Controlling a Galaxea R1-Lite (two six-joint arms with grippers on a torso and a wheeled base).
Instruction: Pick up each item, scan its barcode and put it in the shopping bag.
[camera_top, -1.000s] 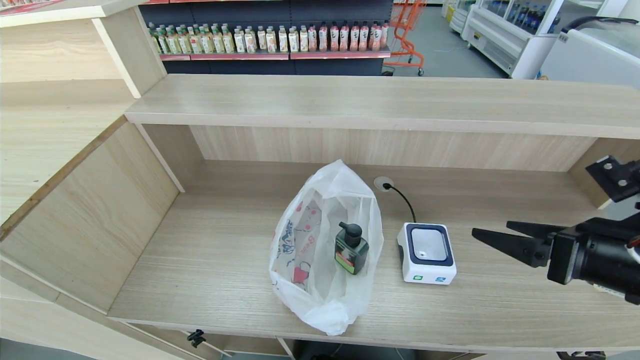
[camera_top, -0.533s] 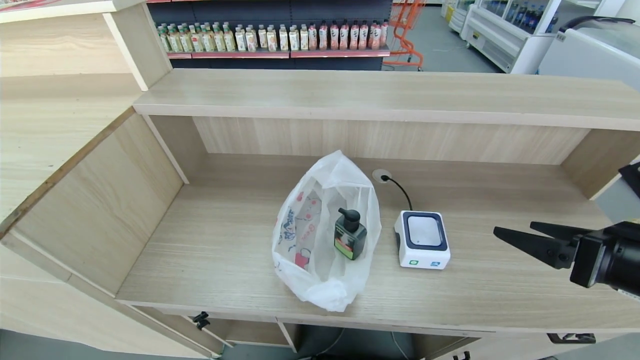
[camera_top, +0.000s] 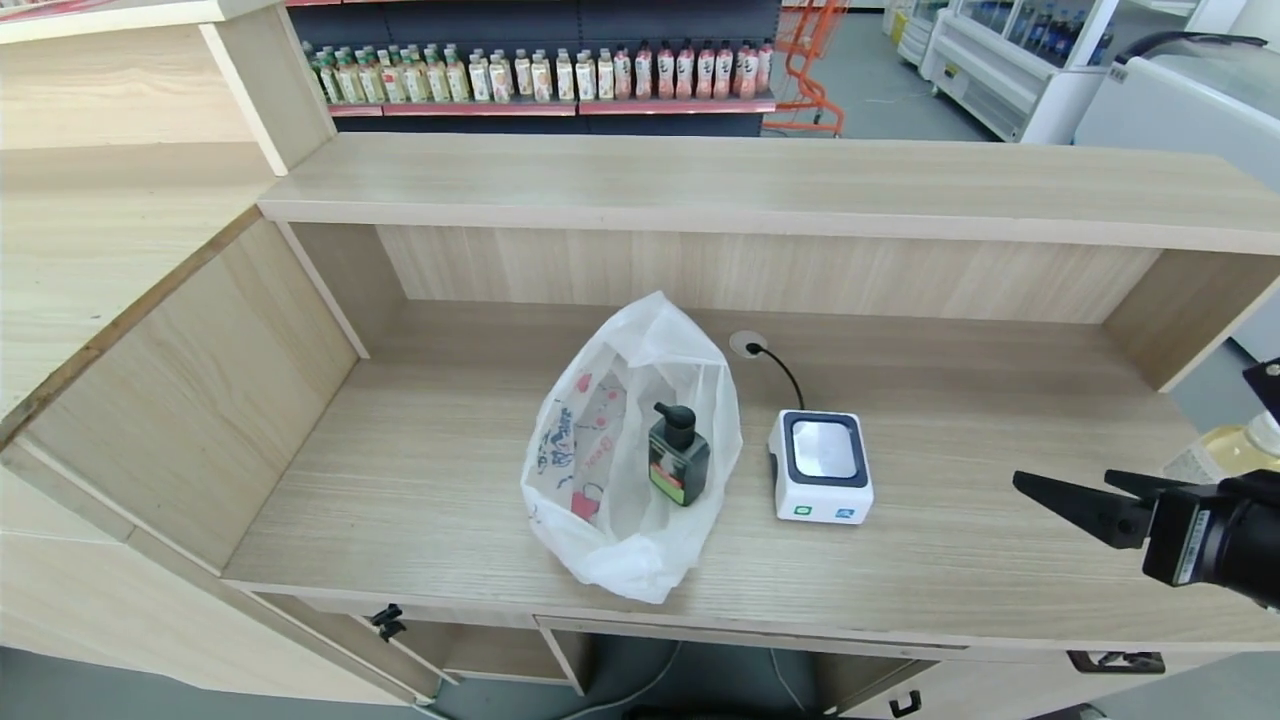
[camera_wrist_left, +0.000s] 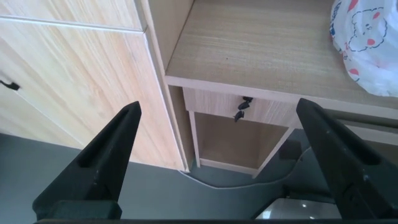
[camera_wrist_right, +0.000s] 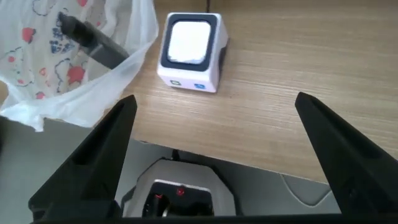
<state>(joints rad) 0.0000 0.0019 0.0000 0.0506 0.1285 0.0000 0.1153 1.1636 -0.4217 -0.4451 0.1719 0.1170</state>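
Retreating from the scanner (camera_top: 820, 465), the right gripper (camera_top: 1061, 479) is hanging wide open (empty), since the bottle (camera_top: 678, 458) is sitting inside the bag (camera_top: 590, 525).

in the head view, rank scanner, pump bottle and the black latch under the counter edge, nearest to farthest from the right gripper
From the right gripper:
1. scanner, on the counter, between the gripper and the shopping bag.
2. pump bottle, standing inside the shopping bag, mid-counter.
3. black latch, below the counter's front edge, far to the left.
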